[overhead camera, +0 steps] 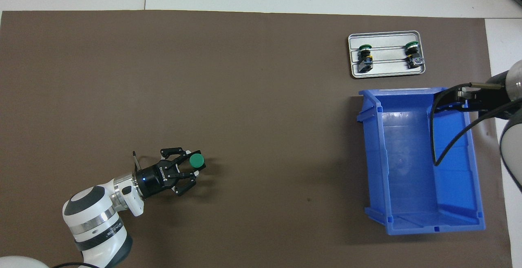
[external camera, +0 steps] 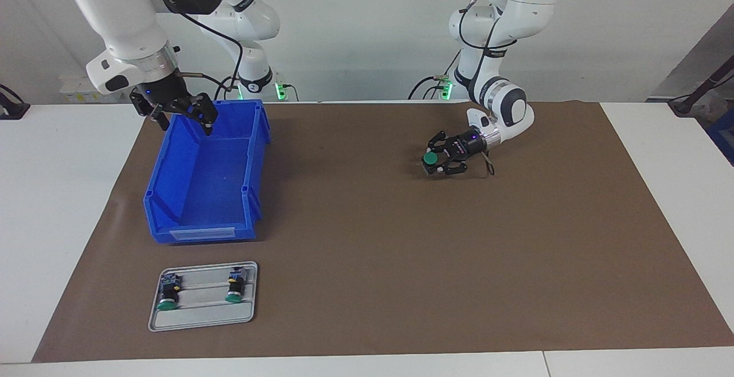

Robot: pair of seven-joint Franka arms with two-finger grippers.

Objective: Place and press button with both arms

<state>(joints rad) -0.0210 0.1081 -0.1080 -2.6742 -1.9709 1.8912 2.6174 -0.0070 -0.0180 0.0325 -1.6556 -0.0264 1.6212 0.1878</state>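
My left gripper (external camera: 434,162) (overhead camera: 192,167) is shut on the button (external camera: 430,160) (overhead camera: 197,160). The button's round green cap points up and it hangs low over the brown mat (external camera: 367,239), toward the left arm's end of the table. My right gripper (external camera: 184,124) (overhead camera: 448,102) waits open and holds nothing. It hangs over the end of the blue bin (external camera: 200,233) (overhead camera: 424,219) farther from the robots.
A grey tray (external camera: 203,322) (overhead camera: 387,74) lies farther from the robots than the bin. Two more green-capped buttons (external camera: 167,296) (external camera: 234,290) lie on it. Nothing lies in the bin. White table borders the mat.
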